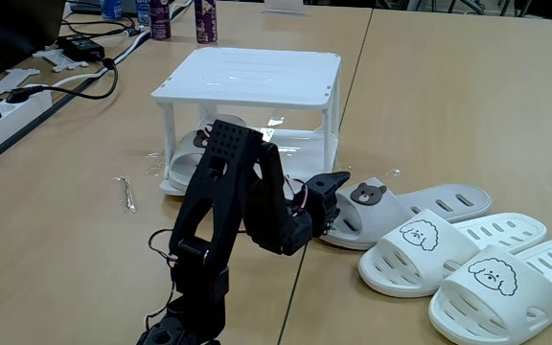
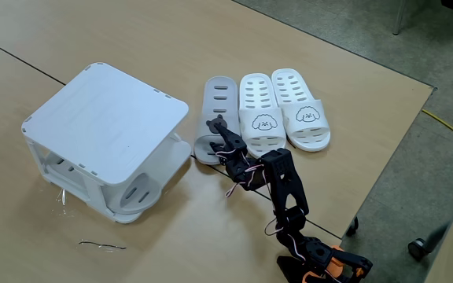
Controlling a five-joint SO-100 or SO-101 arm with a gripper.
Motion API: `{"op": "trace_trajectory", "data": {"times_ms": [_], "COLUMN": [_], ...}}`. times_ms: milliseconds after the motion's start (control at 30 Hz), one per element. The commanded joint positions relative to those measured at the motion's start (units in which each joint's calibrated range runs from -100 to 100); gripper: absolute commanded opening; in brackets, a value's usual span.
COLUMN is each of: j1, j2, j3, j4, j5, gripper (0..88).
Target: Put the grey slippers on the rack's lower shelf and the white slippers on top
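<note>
Surface (image 1: 468, 105): pale wood, wide. Rack (image 1: 252, 75) stands on it, white, flat top, thin posts. One grey slipper (image 1: 192, 153) lies on the lower shelf (image 1: 300, 144), partly screened by the posts and the arm (image 1: 228, 216); in a fixed view it pokes out past the shelf edge (image 2: 136, 192).

Second grey slipper (image 1: 420, 203) lies on the surface just right of the rack, bear badge up, toe end at the pincer (image 1: 332, 203). White slippers (image 1: 492, 264) sit side by side beside it, dog faces and slotted vents plain to see; the nearer one is cut off at the frame edge.

Pincer: black, low at the grey slipper's strap, jaws seemingly either side of its toe edge. Whether they actually clamp it, cannot tell; the fingers blur together in both fixed views.
</note>
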Motion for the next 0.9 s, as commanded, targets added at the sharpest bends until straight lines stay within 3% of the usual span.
{"op": "trace_trajectory", "data": {"times_ms": [0,333,500,667,867], "j1": [0.75,3.95,5.52,5.52,5.6], "j2": [2.77,16.15,16.83,8.75,-14.73], "j3": [-9.05,-33.59,-38.55,-35.85,-23.85], "j4": [-0.64,7.03,11.69,13.25,24.81], "j5": [0.42,0.42,0.42,0.42,0.42], "gripper": [31.9,31.3,0.0,0.8,0.8]}}
